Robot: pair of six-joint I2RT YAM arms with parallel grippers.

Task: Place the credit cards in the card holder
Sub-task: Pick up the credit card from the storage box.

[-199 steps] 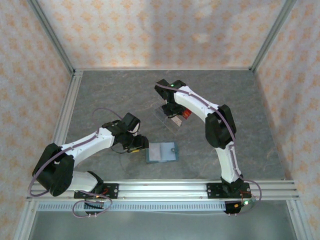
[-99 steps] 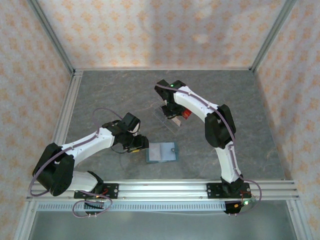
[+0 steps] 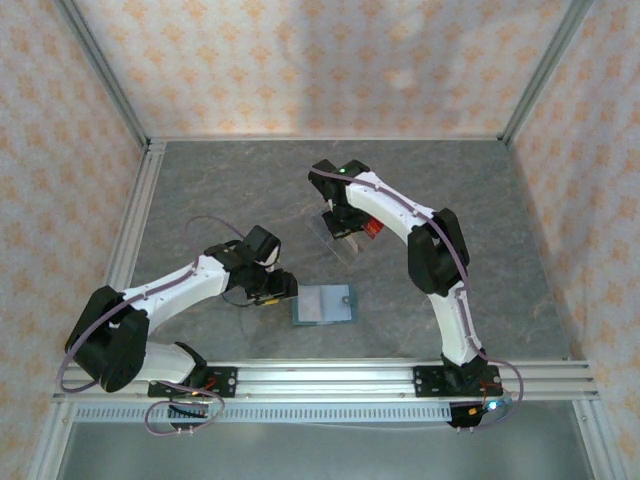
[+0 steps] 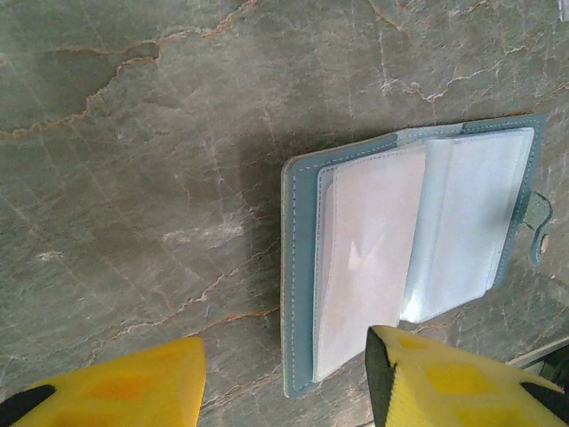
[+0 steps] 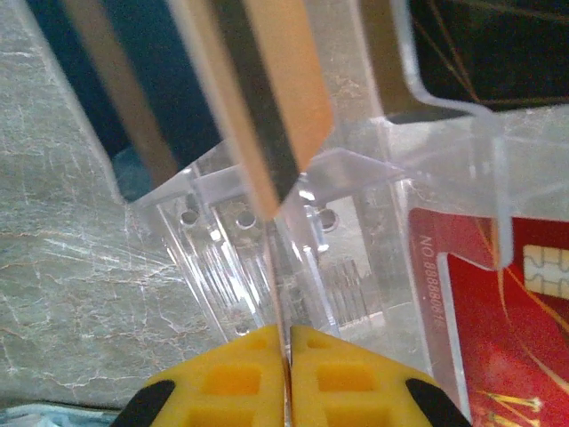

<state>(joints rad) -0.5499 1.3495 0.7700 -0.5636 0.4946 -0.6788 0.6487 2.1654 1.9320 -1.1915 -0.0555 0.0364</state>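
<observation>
The card holder (image 3: 324,304) lies open on the table, teal outside with pale clear sleeves (image 4: 418,240) inside. My left gripper (image 3: 278,290) stands open at its left edge; its yellow fingers (image 4: 116,387) straddle the holder's near corner without pinching it. My right gripper (image 3: 345,222) is over the clear plastic rack (image 3: 340,242). It is shut on a thin credit card (image 5: 267,133) seen edge-on, with one dark face. A red credit card (image 5: 498,302) stands in the rack to the right, also seen as a red card (image 3: 371,228) from above. A dark card (image 5: 484,53) with gold lines sits behind it.
The clear rack (image 5: 356,222) stands on the grey marbled table (image 3: 220,190), in the middle toward the back. Aluminium rails (image 3: 330,378) run along the near edge and the left side. Patterned walls close the space on three sides.
The right gripper's jaws have closed onto the card's edge at the rack. The left arm and the card holder have stayed where they were.
</observation>
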